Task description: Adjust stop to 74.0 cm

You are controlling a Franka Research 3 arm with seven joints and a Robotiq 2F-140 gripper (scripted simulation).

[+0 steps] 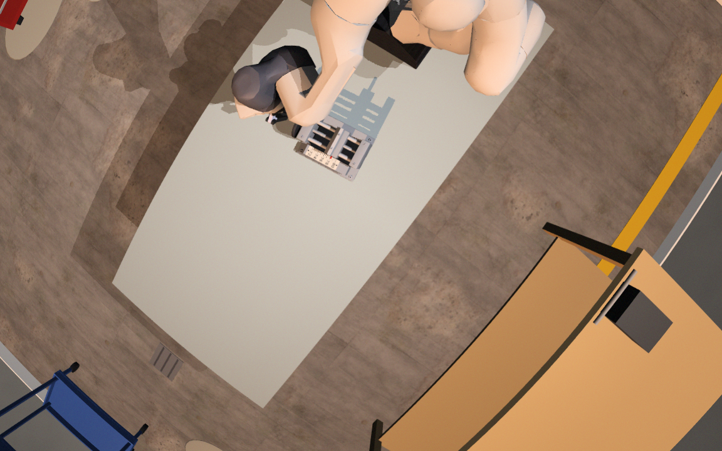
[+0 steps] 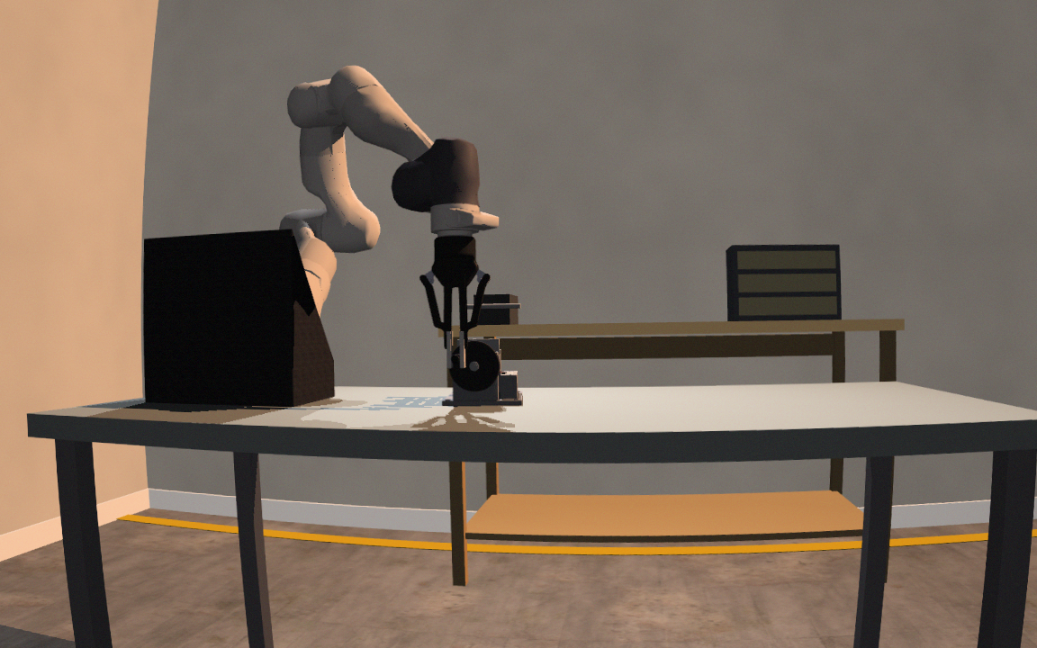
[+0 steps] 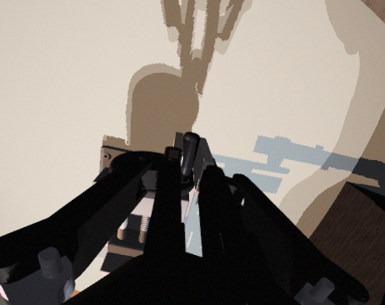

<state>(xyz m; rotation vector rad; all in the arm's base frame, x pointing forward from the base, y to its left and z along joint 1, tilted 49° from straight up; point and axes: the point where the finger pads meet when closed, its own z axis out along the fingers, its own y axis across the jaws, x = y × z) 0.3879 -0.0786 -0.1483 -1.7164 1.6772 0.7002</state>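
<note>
The stop fixture (image 1: 343, 150) (image 2: 506, 388) is a small grey slide with rails and a scale strip (image 1: 320, 156) along its front; it stands on the pale table (image 1: 240, 252) (image 2: 667, 402). Its dark round handwheel (image 2: 477, 367) sits on the end facing the exterior camera. My gripper (image 2: 460, 342) (image 3: 187, 146) comes straight down on the wheel's upper left rim. It is shut on the dark crank handle (image 3: 189, 150), which stands between the two fingertips in the wrist view. The scale reading is too small to tell. In the overhead view the arm hides the gripper.
A big black box (image 2: 224, 318) (image 1: 403, 47) stands on the table behind the fixture, at the arm's base. A wooden bench (image 2: 667, 328) with a drawer unit (image 2: 783, 282) stands beyond the table. A blue cart (image 1: 61, 412) is on the floor.
</note>
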